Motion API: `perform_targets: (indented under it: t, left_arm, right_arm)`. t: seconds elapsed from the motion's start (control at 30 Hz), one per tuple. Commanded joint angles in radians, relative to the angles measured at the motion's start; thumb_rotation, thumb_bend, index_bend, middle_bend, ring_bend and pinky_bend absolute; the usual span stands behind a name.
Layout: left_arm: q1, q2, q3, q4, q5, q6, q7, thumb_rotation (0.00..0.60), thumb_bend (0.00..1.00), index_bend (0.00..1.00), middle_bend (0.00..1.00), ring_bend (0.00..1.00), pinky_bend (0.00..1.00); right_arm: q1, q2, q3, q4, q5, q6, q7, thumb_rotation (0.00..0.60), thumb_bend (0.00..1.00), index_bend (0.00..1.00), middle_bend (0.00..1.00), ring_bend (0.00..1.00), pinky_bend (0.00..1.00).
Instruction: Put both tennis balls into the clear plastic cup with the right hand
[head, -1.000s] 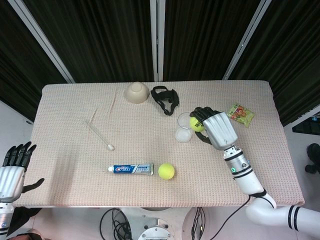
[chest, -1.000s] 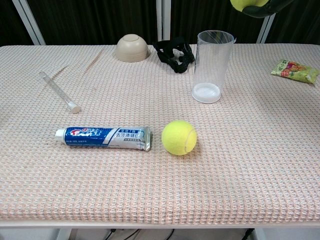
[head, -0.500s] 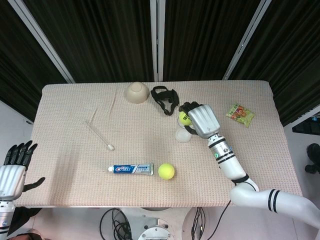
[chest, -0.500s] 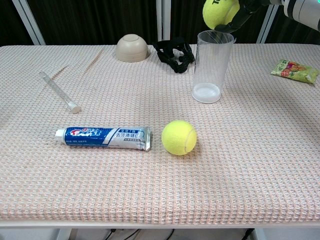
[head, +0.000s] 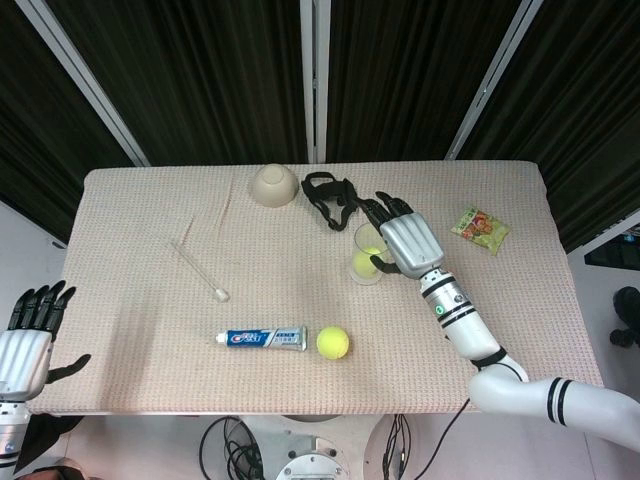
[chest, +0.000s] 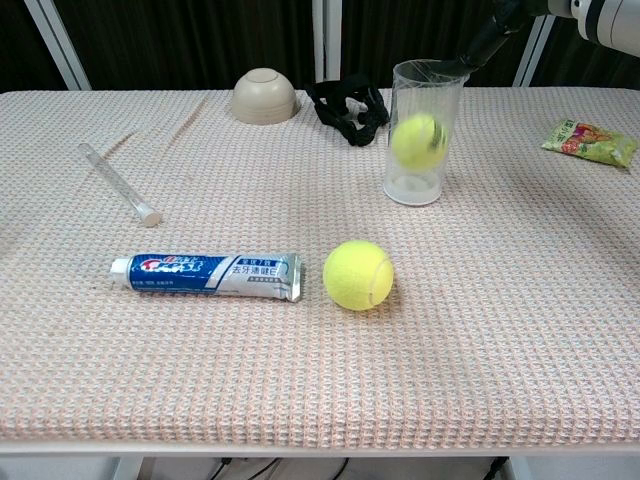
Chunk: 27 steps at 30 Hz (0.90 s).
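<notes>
The clear plastic cup (head: 366, 257) (chest: 423, 100) stands upright right of the table's middle. One tennis ball (chest: 417, 140) (head: 366, 262) is inside it, part way down and blurred. My right hand (head: 396, 232) hovers over the cup's rim with its fingers spread and nothing in them; in the chest view its fingers (chest: 487, 38) and part of its white arm show at the top edge. The second tennis ball (head: 332, 342) (chest: 358, 274) lies on the cloth near the front, beside a toothpaste tube (head: 262, 338) (chest: 207, 275). My left hand (head: 28, 335) hangs open off the table's left front corner.
A beige bowl (head: 274, 185) (chest: 265, 96) lies upside down at the back, with a black strap (head: 331, 196) (chest: 347, 107) next to it. A thin clear rod (head: 199, 270) (chest: 118, 183) lies at the left. A snack packet (head: 480, 227) (chest: 591, 142) lies at the right.
My right hand carried the ball left over the cup, then spread its fingers and let it go. The ball has dropped into the cup.
</notes>
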Motion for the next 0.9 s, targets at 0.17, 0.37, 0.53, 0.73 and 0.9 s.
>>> perform_targets:
  t: [0.17,0.37,0.53,0.73,0.9]
  left_arm:
    - [0.0,-0.002,0.0,0.001,-0.006,-0.005,0.003,0.6,0.01,0.05,0.0,0.0,0.0]
    - [0.002,-0.004,-0.001,0.002,-0.017,-0.01,0.006,0.6,0.01,0.05,0.0,0.0,0.0]
    - [0.012,-0.004,0.006,0.006,-0.019,-0.005,-0.009,0.6,0.01,0.05,0.0,0.0,0.0]
    - [0.023,-0.011,0.015,0.024,-0.014,0.005,-0.021,0.6,0.01,0.05,0.0,0.0,0.0]
    - [0.026,-0.018,0.014,0.043,-0.022,0.001,-0.034,0.6,0.01,0.05,0.0,0.0,0.0]
  right_arm:
    - [-0.013,0.039,-0.036,-0.139,-0.174,0.058,0.054,0.6,0.19,0.02,0.14,0.04,0.15]
    - [-0.038,0.08,-0.133,-0.297,-0.347,0.062,0.107,0.6,0.19,0.05,0.18,0.06,0.18]
    - [-0.046,0.085,-0.216,-0.298,-0.365,0.012,0.033,0.6,0.19,0.06,0.19,0.07,0.22]
    - [-0.045,0.043,-0.266,-0.247,-0.297,-0.047,-0.01,0.6,0.2,0.06,0.19,0.08,0.24]
    - [-0.051,-0.01,-0.296,-0.211,-0.276,-0.061,-0.025,0.6,0.2,0.06,0.19,0.08,0.24]
